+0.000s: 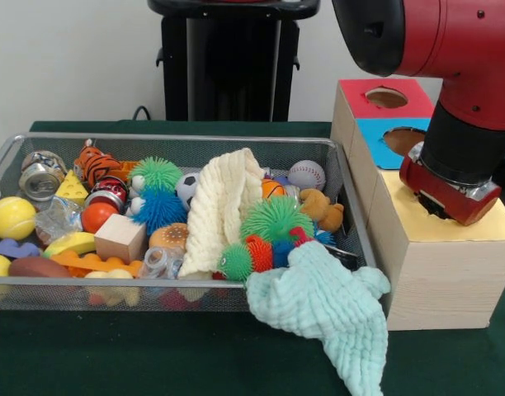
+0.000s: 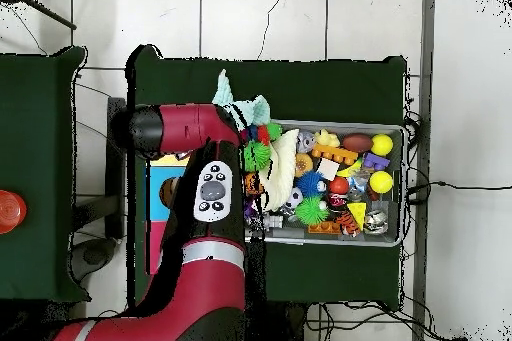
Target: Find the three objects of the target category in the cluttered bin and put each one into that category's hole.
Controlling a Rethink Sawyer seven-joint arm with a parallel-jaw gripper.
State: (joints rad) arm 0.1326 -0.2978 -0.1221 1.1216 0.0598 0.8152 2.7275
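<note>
Bin (image 1: 5, 157) looks full, the arm's end (image 1: 450, 194) sits over the box's (image 1: 438, 264) yellow section, pincer state unclear, sorting mostly left.

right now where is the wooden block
Front view: the wooden block sits in the bin's left half near the front rim, beside the burger toy.

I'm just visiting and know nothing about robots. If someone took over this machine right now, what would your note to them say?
Gripper: hidden; the arm's end sits over the box's yellow section, nothing visibly carried.
Things: wire bin is packed with toys, a cream cloth and a mint cloth spilling over its front.
Holes: red and blue show nothing inside.
Done: cannot tell.
Left: searching.
</note>
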